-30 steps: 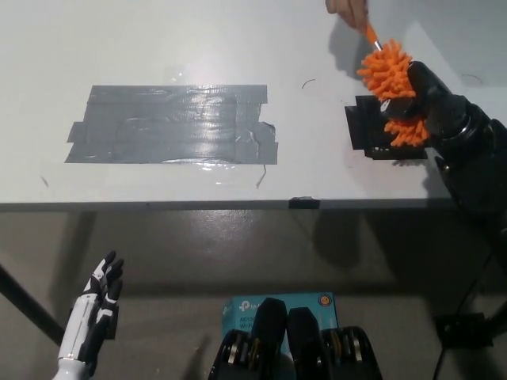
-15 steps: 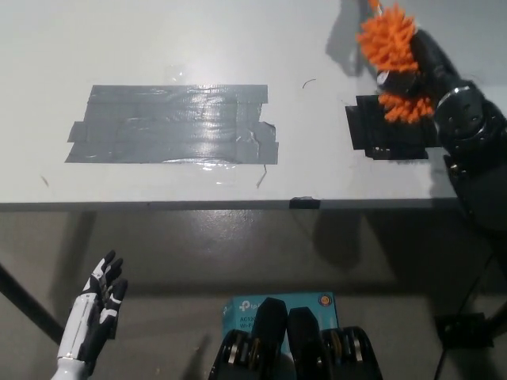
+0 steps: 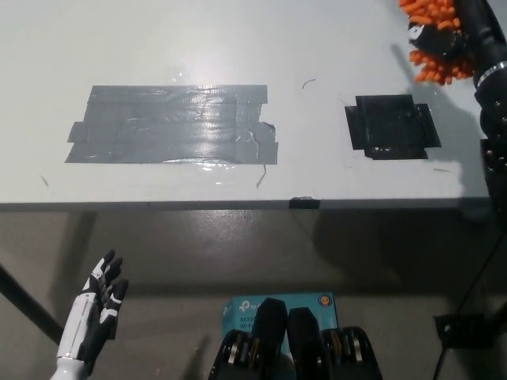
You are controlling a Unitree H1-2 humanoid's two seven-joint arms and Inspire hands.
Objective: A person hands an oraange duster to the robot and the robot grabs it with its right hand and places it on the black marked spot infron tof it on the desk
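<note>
In the head view, the black right hand (image 3: 444,36) sits at the top right corner, fingers closed around the orange duster (image 3: 434,63), held above the tabletop (image 3: 158,47), beyond the black marked spot (image 3: 390,127). The white left hand (image 3: 95,313) hangs below the tabletop edge, fingers spread, holding nothing.

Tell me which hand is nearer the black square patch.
Right. The right hand, holding the orange duster, is just beyond the black patch; the left hand hangs below the desk edge.
</note>
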